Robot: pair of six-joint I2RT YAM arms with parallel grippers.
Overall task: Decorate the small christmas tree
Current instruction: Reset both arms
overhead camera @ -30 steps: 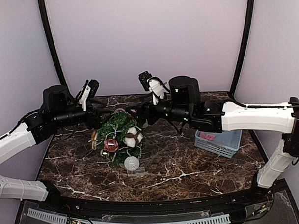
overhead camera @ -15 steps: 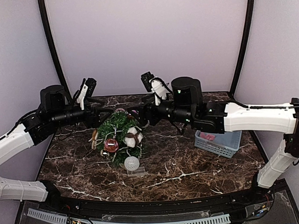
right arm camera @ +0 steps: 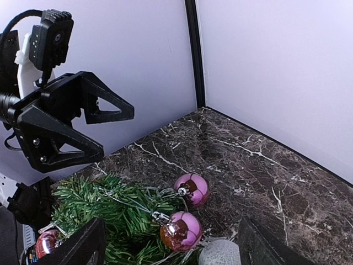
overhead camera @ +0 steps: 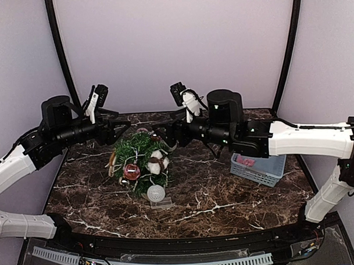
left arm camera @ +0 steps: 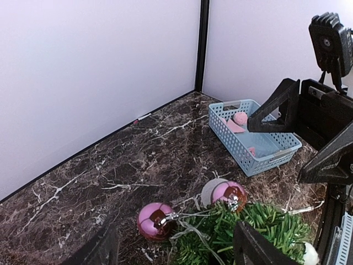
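Two tools face each other, both spread wide and empty: the left tool (overhead camera: 120, 126) and right tool (overhead camera: 167, 131) hover over the far side of the small christmas tree (overhead camera: 139, 161) on the worktop (overhead camera: 226, 202).

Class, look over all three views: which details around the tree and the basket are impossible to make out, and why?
- Both wrist views: lower half of the small christmas tree, cut off by the bottom edge.
- Top view: far side of the blue basket, behind the right arm.
- Left wrist and top views: pink items in the basket, too small to identify.
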